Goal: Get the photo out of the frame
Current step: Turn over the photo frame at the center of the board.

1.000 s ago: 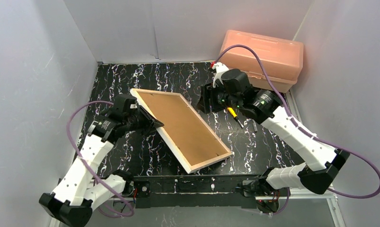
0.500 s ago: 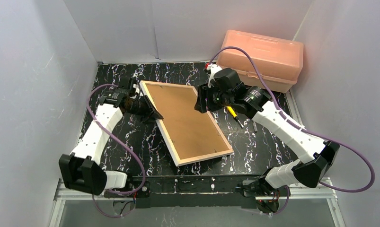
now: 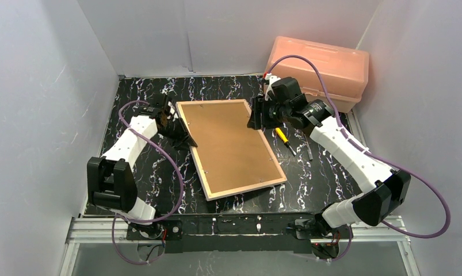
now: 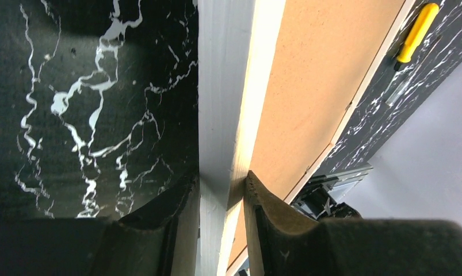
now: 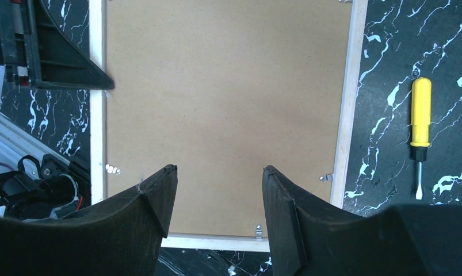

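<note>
- Frame (image 3: 248,188) is held back-up over the black marble table (image 3: 142,172), with the brown backing board (image 3: 231,144) filling it. The photo is hidden under that board.
- Left gripper (image 4: 221,184) pinches the frame's left edge.
- Right gripper (image 5: 220,169) hangs over the frame's far right corner, jaws spread, holding nothing.
- Yellow screwdriver (image 5: 420,115) lies just right of the frame, and the pink box (image 3: 320,69) sits beyond it.

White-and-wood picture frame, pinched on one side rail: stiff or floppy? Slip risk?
Probably stiff: the white-and-wood picture frame looks straight with the left gripper clamping one rail. Being wide and held off-centre, it may pivot or sag in the jaws. Smooth white paint could slip.
</note>
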You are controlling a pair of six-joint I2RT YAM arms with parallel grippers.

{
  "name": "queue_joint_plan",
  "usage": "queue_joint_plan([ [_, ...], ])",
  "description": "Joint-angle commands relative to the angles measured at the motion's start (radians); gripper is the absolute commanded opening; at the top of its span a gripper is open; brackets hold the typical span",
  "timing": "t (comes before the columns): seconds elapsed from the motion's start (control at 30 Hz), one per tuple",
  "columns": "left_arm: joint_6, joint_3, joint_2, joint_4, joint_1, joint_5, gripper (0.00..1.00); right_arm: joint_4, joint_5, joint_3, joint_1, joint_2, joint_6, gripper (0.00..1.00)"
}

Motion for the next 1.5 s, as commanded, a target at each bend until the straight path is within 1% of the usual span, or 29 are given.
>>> queue_joint_plan([
  [0.0,-0.015,-0.076,-0.001,0.166,0.039,0.107,0.16,0.009,-0.038,-0.003,-0.021,-0.004,-0.004,0.64],
  [0.07,-0.015,-0.11,-0.001,0.239,0.047,0.132,0.22,0.011,-0.044,-0.009,-0.027,-0.009,-0.004,0.64],
  [0.13,-0.013,-0.134,0.006,0.291,0.053,0.145,0.26,0.014,-0.053,-0.015,-0.032,-0.015,-0.006,0.64],
  [0.3,0.0,-0.172,0.052,0.386,0.08,0.182,0.31,0.017,-0.069,-0.024,-0.04,-0.025,-0.012,0.64],
  [0.4,0.008,-0.171,0.097,0.411,0.092,0.193,0.33,0.02,-0.077,-0.025,-0.043,-0.028,-0.019,0.64],
  [0.77,0.074,-0.086,0.248,0.343,0.099,0.166,0.31,0.019,-0.068,-0.023,-0.057,-0.019,-0.033,0.64],
  [0.87,0.08,-0.07,0.244,0.312,0.099,0.131,0.31,0.0,-0.028,-0.017,-0.063,-0.013,-0.033,0.64],
  [1.0,0.073,-0.085,0.193,0.274,0.099,0.051,0.34,-0.043,0.033,-0.007,-0.078,0.013,-0.031,0.64],
  [1.03,0.069,-0.092,0.18,0.261,0.099,0.033,0.35,-0.047,0.043,-0.008,-0.08,0.016,-0.031,0.64],
  [1.1,0.064,-0.108,0.156,0.241,0.097,0.009,0.41,-0.05,0.068,-0.014,-0.086,0.018,-0.028,0.64],
  [1.23,0.062,-0.138,0.126,0.22,0.072,-0.02,0.59,-0.054,0.105,-0.036,-0.098,0.019,-0.012,0.64],
  [1.3,0.065,-0.136,0.128,0.206,0.046,-0.042,0.67,-0.061,0.114,-0.047,-0.103,0.021,-0.004,0.64],
  [1.37,0.067,-0.121,0.142,0.19,0.011,-0.07,0.7,-0.068,0.119,-0.054,-0.108,0.023,0.002,0.65],
  [1.47,0.074,-0.084,0.186,0.153,-0.032,-0.121,0.71,-0.072,0.121,-0.063,-0.116,0.022,0.003,0.65],
])
